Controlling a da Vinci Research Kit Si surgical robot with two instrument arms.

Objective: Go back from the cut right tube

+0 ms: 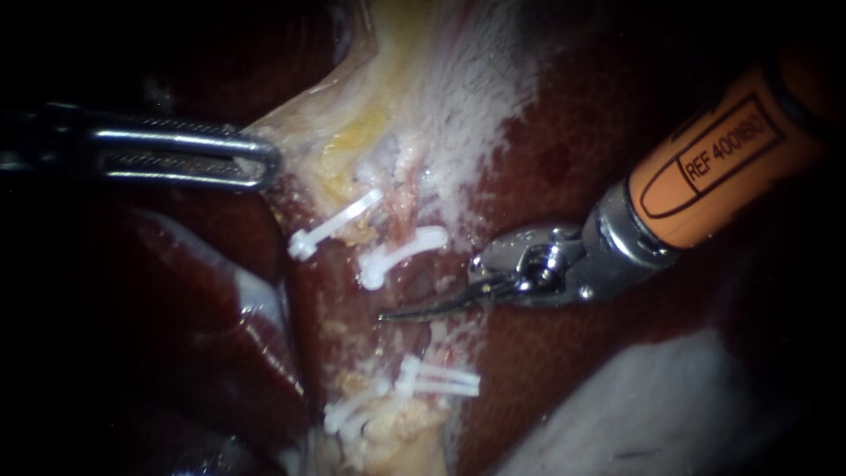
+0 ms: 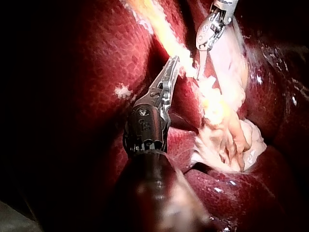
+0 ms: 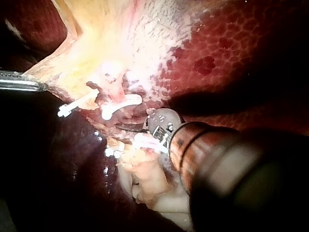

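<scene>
In the endoscope view my right instrument (image 1: 388, 315), on an orange shaft, has thin curved blades lying together. The tip hangs over the dark gap in the right tube, holding nothing. Above the gap a white clip (image 1: 401, 256) crosses the upper stump, and a second clip (image 1: 335, 225) sits to its left. Below the gap, white clips (image 1: 441, 381) sit on the pale lower stump (image 1: 397, 427). My left instrument (image 1: 269, 163) has long slotted jaws shut on the edge of the pale yellow gallbladder tissue (image 1: 352, 132).
Dark red liver (image 1: 546, 370) lies all around the tubes. A pale glistening fold (image 1: 670, 405) sits at lower right. In the left wrist view the right instrument (image 2: 203, 53) hangs ahead of my left instrument (image 2: 173, 65), beside the pale tissue.
</scene>
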